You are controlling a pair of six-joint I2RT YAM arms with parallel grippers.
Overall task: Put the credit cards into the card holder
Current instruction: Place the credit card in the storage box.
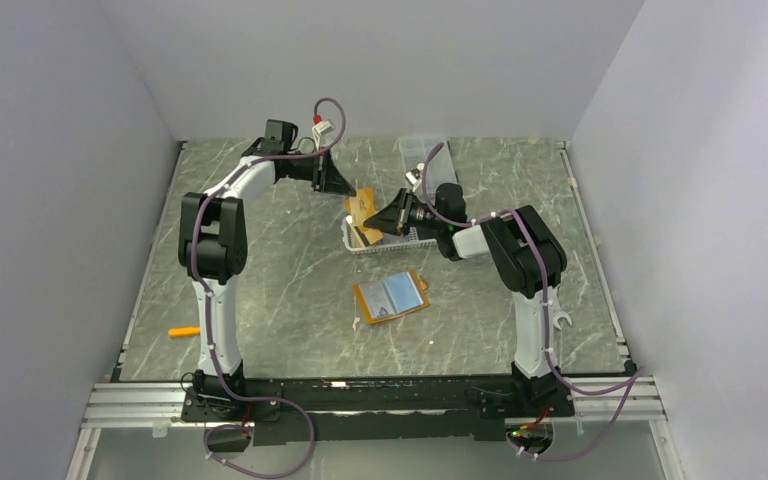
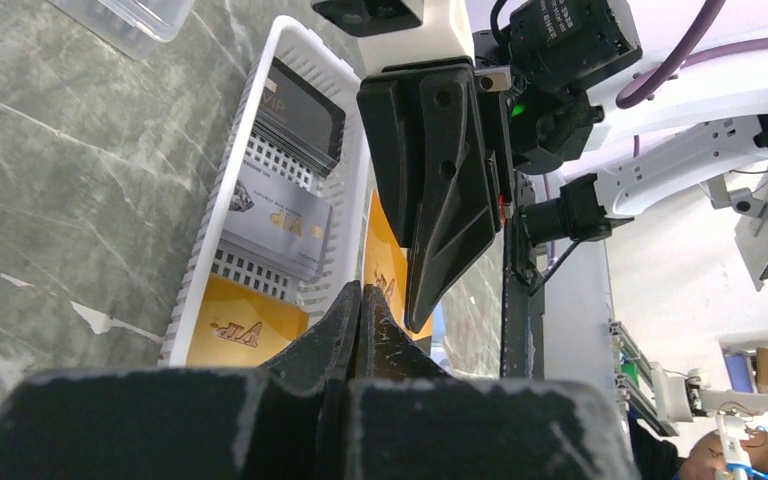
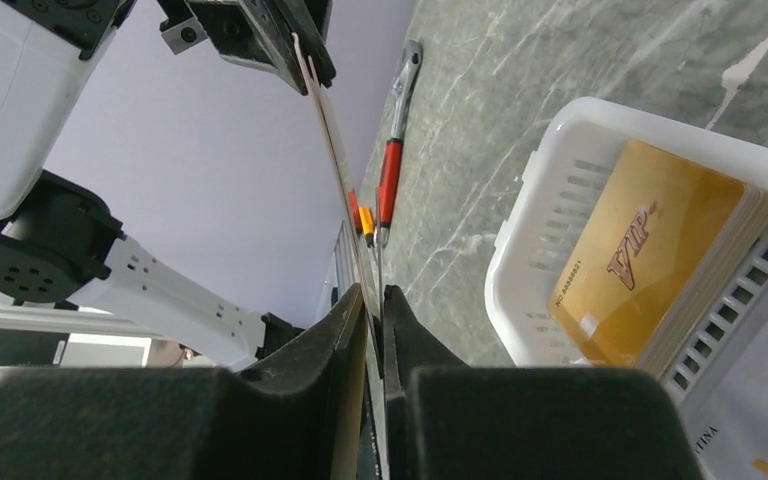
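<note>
The left tool is clenching one edge of a thin orange-gold plastic credit card, holding it on edge by the rim of a white slotted plastic basket. The right tool is straddling the opposite edge, jaws barely apart, and whether it is gripping cannot be told. A black card, a pale blue card and a gold card, each reading "VIP", are lying in the basket. The orange folding card holder is lying open on the grey marbled table, near the basket.
</note>
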